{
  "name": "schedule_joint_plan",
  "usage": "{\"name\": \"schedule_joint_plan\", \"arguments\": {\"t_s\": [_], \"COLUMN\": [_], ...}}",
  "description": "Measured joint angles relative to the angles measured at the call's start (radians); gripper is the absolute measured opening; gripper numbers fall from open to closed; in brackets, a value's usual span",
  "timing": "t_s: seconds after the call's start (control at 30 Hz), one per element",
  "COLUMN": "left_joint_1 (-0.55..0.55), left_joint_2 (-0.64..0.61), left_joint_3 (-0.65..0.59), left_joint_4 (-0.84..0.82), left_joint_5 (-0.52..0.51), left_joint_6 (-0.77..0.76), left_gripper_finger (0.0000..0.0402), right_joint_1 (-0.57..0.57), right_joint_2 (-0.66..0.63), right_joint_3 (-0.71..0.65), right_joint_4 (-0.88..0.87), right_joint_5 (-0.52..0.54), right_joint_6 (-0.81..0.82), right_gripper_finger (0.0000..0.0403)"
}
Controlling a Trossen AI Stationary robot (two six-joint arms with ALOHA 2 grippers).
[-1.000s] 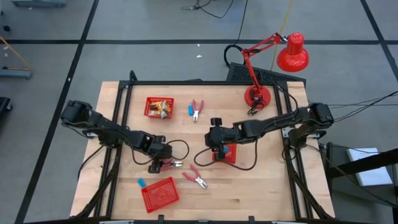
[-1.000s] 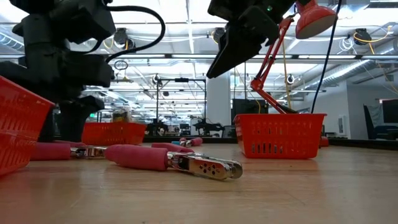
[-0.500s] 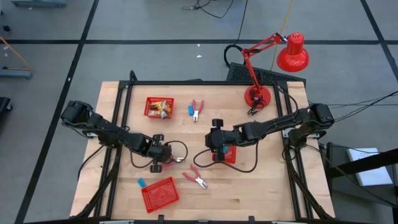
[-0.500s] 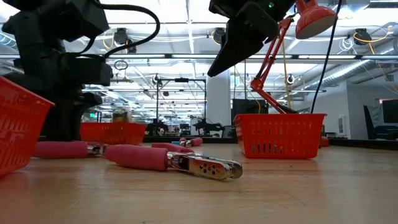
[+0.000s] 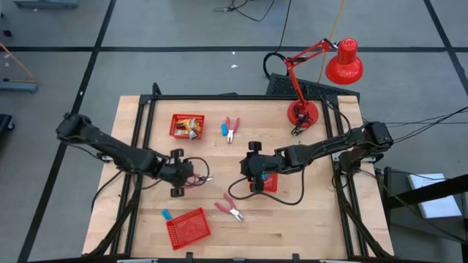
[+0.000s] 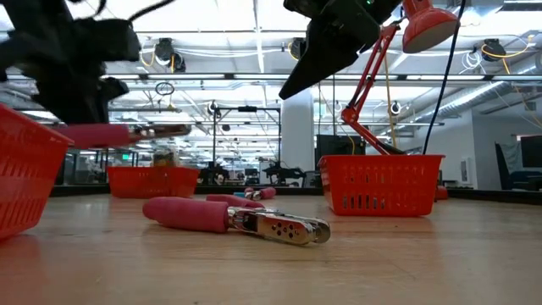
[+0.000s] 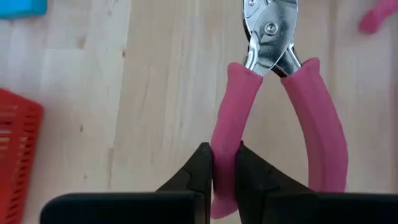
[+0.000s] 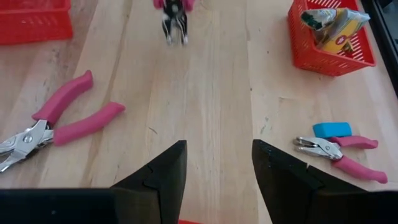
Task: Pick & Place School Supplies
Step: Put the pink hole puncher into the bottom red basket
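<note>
1. High view: the left claw point(image 5: 191, 177) is gripping a pair of pink-handled pliers point(image 5: 200, 178) over the worktop point(image 5: 307, 219), left of its centre.
2. Left wrist view: the fingers point(image 7: 200, 168) are pinching one pink handle of the held pliers point(image 7: 273, 99); the silver head is pointing away from the wrist.
3. Low view: the held pliers point(image 6: 127, 133) are hanging level, clear of the worktop surface.
4. The right claw point(image 5: 254, 177) is hovering near the worktop centre, at the left side of a small red basket point(image 5: 269, 183).
5. Right wrist view: the right claw point(image 8: 216, 163) is standing open, with nothing between its fingers.
6. A second pair of pink-handled pliers point(image 5: 230, 210) is lying toward the front edge, just beside a larger red basket point(image 5: 189, 228).
7. A third pair of pliers point(image 5: 232, 129) is lying toward the back edge, beside a light-blue block point(image 5: 224, 129).
8. Another light-blue block point(image 5: 166, 215) is lying near the front-left corner, beside the larger basket.
9. A red basket holding yellow items point(image 5: 186, 127) is standing toward the back-left corner.
10. A red desk lamp point(image 5: 322, 73) is standing at the back-right corner.
</note>
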Motion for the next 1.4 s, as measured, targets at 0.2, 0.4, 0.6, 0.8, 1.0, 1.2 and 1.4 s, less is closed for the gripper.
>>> {"name": "schedule_joint_plan", "arguments": {"t_s": [0.2, 0.4, 0.6, 0.8, 1.0, 1.2, 1.4], "left_joint_1": [-0.107, -0.276, -0.411, -0.475, -0.474, -0.461, -0.442], "left_joint_2": [-0.020, -0.020, -0.013, 0.072, 0.172, 0.244, 0.289], "left_joint_3": [0.117, 0.217, 0.236, 0.236, 0.236, 0.236, 0.208], "left_joint_4": [-0.198, -0.269, -0.233, -0.029, 0.018, 0.130, 0.145], "left_joint_5": [0.000, 0.023, 0.017, 0.055, 0.082, 0.086, 0.084], "left_joint_6": [-0.090, -0.221, -0.401, -0.407, -0.401, -0.359, -0.366], "left_gripper_finger": [0.0036, 0.0036, 0.0036, 0.0036, 0.0036, 0.0036, 0.0036], "right_joint_1": [-0.001, -0.001, -0.001, -0.001, -0.001, 0.013, 0.036], "right_joint_2": [0.000, 0.000, 0.000, 0.000, 0.000, 0.000, 0.000], "right_joint_3": [0.000, 0.000, 0.000, 0.000, 0.000, 0.000, 0.000], "right_joint_4": [-0.001, -0.024, -0.031, -0.046, -0.057, -0.060, -0.060], "right_joint_5": [0.000, 0.000, 0.000, 0.000, 0.000, 0.000, 0.001], "right_joint_6": [-0.004, -0.005, 0.003, 0.027, 0.055, 0.060, 0.064], "right_gripper_finger": [0.0171, 0.0171, 0.0171, 0.0171, 0.0171, 0.0171, 0.0171]}}
